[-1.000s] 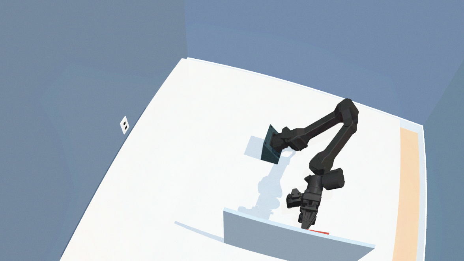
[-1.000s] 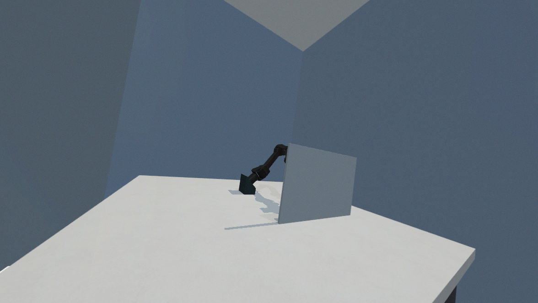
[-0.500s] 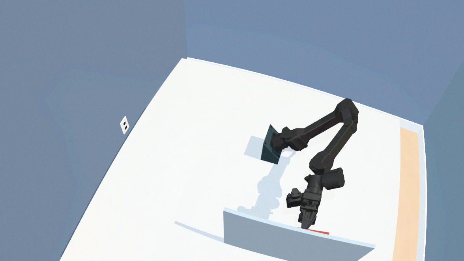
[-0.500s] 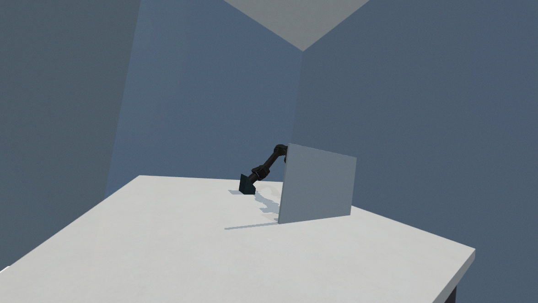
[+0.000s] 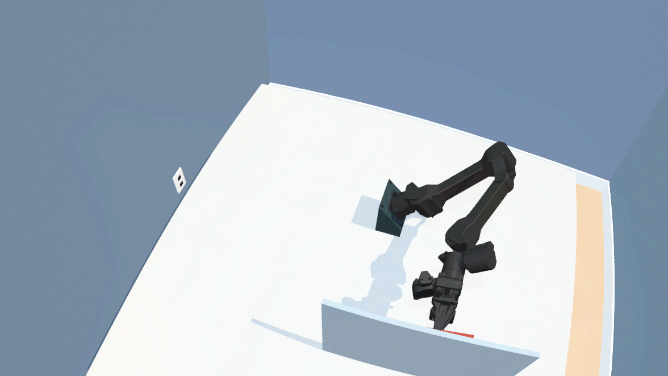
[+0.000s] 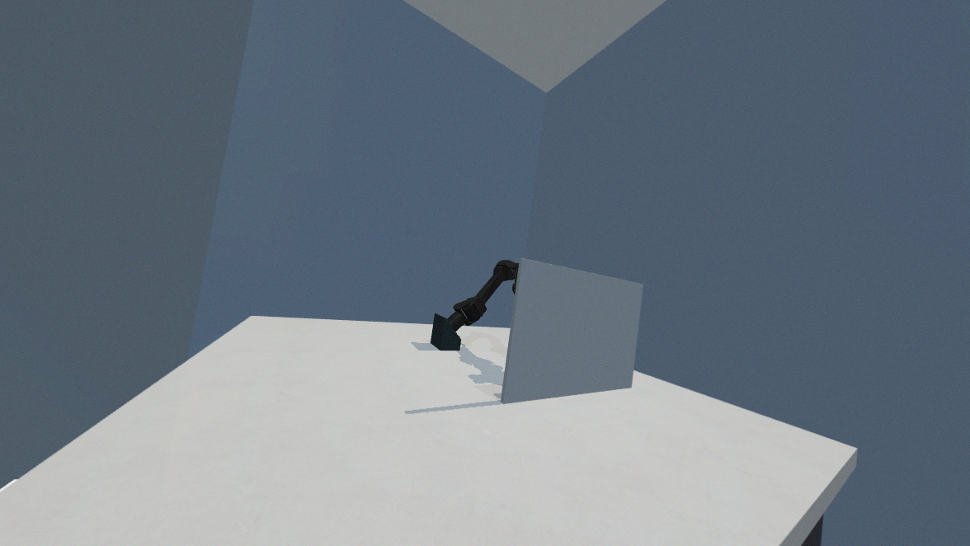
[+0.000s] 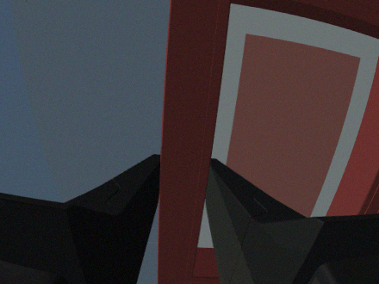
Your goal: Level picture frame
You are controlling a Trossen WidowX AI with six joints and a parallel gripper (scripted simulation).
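Observation:
The picture frame (image 5: 460, 333) (image 7: 187, 86) is red with a pale mat and a dull red picture. In the top view only a red sliver of it shows above the wall panel's top edge. My gripper (image 5: 438, 328) (image 7: 183, 165) is shut on one side bar of the frame, with a black finger on each side of it in the wrist view. The frame is hidden behind the panel in the exterior view. The screw and the notched strip are not in view. I cannot tell from these views whether the frame is level.
The upright grey wall panel (image 5: 397, 336) (image 6: 573, 331) stands on the white table (image 5: 233, 233) (image 6: 271, 440). The arm's dark base (image 5: 390, 217) (image 6: 444, 333) stands on the side of the panel where the frame is. An orange strip (image 5: 588, 280) runs along the right side in the top view.

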